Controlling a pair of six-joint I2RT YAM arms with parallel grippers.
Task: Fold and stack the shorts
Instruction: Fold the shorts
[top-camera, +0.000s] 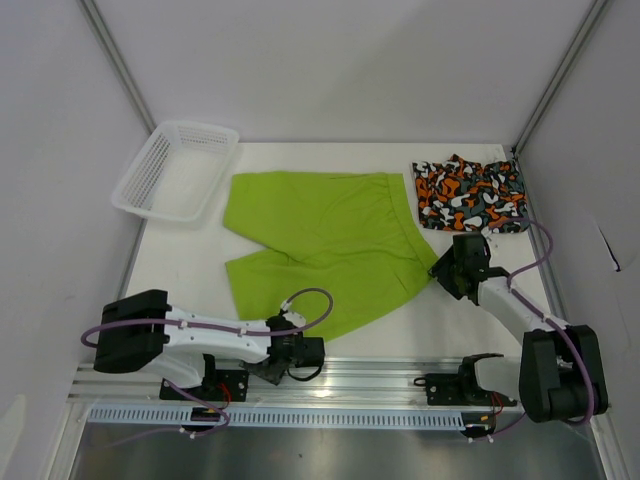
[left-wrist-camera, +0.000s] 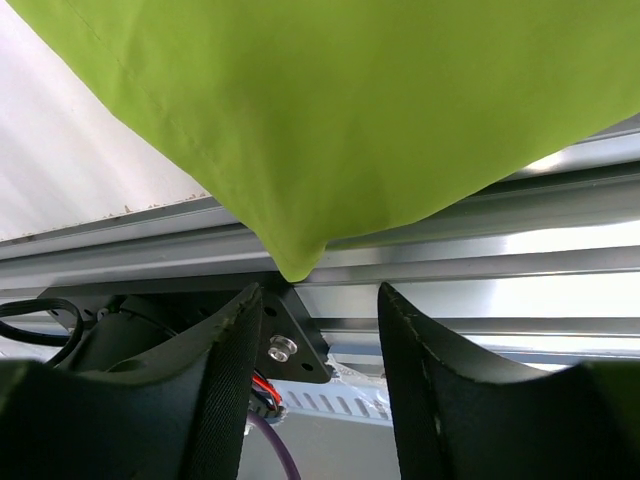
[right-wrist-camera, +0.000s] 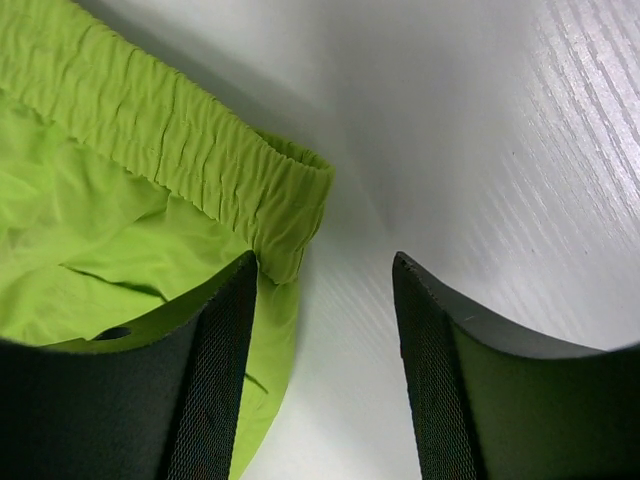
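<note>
- Shorts, two pairs: the plain lime green soft fabric pair (top-camera: 320, 240) lay spread flat mid-table, not yet folded. The orange, black, grey and white blotchy camo pair (top-camera: 470, 193) sat as a compact bundle at the far right corner, near the green waistband. I judged it to be the base of the stack.
- Your left gripper (left-wrist-camera: 320, 300) stood with its jaws apart and empty. A green hem corner drooped over the near edge just above them.
- Your right gripper (right-wrist-camera: 325, 265) gaped too, holding nothing, with one finger over the cloth beside the elastic waistband's end and the other over bare table.
- Arms at opposite corners suggested the cloth was stretched out ready for folding.
- Smooth white table (top-camera: 180, 270), aluminium rail (top-camera: 380, 375) along the near edge, white plastic mesh basket (top-camera: 150, 200) far left, plain white panel walls (top-camera: 350, 60) around.
</note>
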